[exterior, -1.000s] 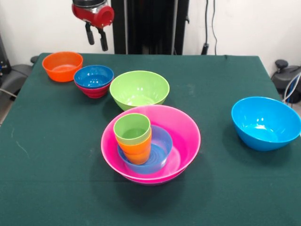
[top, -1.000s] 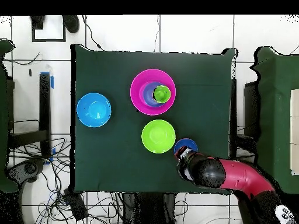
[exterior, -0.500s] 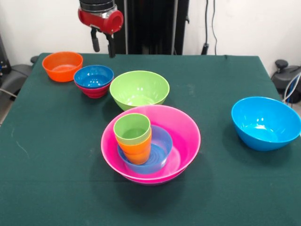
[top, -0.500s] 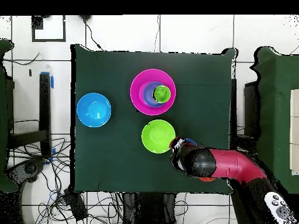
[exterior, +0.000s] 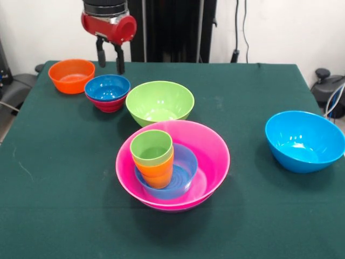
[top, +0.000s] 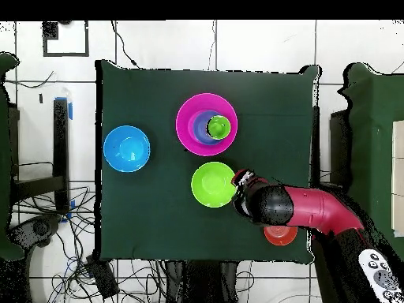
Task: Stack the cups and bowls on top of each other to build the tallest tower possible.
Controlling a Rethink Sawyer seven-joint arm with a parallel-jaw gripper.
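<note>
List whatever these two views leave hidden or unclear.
- Overhead: the arm covers the dark-blue bowl completely and part of the orange bowl.
- Front: the dark-blue bowl hides the inside of the red bowl beneath it.
- Front: the picture's top edge cuts off the arm above the gripper.

The front view looks from across the green surface (exterior: 259, 216) at a moderate downward slant, fairly close, cropping its near corners. The overhead view looks straight down from farther off, taking in the whole surface (top: 276, 102) and surrounding floor (top: 237, 43). Both share the surface, turned half round
</note>
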